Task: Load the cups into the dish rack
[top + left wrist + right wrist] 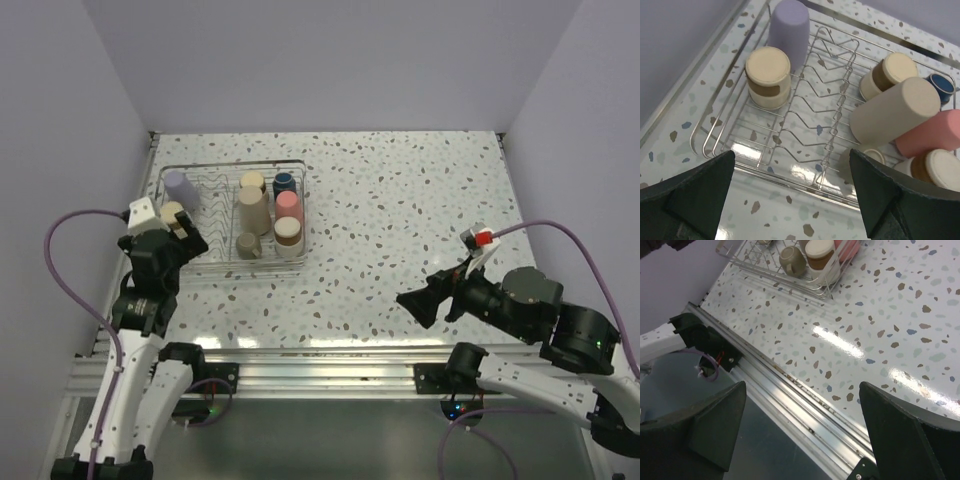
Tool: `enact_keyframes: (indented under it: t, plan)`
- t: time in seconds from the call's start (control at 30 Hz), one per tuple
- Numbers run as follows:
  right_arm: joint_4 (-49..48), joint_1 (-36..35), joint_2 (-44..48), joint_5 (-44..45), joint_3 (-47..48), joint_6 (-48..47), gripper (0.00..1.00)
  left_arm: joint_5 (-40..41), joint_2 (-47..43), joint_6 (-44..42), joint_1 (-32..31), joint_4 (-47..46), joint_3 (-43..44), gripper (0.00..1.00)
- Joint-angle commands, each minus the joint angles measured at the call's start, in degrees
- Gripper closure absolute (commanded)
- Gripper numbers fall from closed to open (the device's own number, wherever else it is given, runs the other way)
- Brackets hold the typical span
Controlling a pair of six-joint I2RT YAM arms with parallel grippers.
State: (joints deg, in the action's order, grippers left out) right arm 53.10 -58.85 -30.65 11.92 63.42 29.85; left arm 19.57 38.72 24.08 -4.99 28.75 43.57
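Note:
The silver wire dish rack (232,166) stands at the far left and holds several cups. In its left half stand a lavender tumbler (788,31) and a cream cup with a brown band (768,77). In its right half lie a beige tumbler (895,112), a pink tumbler (932,132), two more cream-and-brown cups (888,75), a small dark mug (942,87) and an olive-tan mug (791,260). My left gripper (792,200) is open and empty over the rack's near rim. My right gripper (418,300) is open and empty above the table's near edge.
The left wall runs close beside the rack. The aluminium rail (805,395) and the right arm's base mount (700,337) lie under my right gripper. Speckled tabletop (400,200) stretches to the right of the rack.

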Motion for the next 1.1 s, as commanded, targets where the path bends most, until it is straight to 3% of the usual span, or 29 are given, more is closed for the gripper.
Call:
enact_keyframes:
  t: [0.0, 0.1, 0.27, 0.6, 0.77, 0.97, 1.07]
  plan:
    - [-1.6, -0.1, 3.5, -2.5, -2.2, -0.8, 0.01, 7.7, -8.3, -2.7, 0.2, -11.9, -10.4, 0.00]
    - [-1.9, -0.1, 5.7, -2.7, -3.5, -0.6, 0.01, 12.5, -14.9, -3.6, 0.2, -14.2, -17.3, 0.00]
    - [-1.0, -0.1, 6.0, -0.5, -4.5, -0.1, 0.01, 8.5, -16.3, -5.6, 0.2, -22.7, -26.2, 0.00]
    - [-5.2, -0.1, 3.6, -0.5, -7.2, 1.6, 0.02, 5.8, -13.2, -10.6, 0.2, -51.7, -39.4, 0.00]
    - [-5.1, -0.1, 0.1, -0.8, -5.3, 1.2, 0.01, 6.2, -8.5, -9.3, 0.2, -56.9, -41.9, 0.00]
    - [-5.8, -0.1, -2.0, -0.8, -4.7, 1.7, 0.01, 10.2, -8.6, -7.4, 0.2, -56.6, -43.5, 0.00]
    - [-6.9, -0.1, -2.7, -0.1, -5.0, 1.5, 0.02, 10.5, -5.6, -7.5, 0.1, -62.0, -45.9, 0.00]
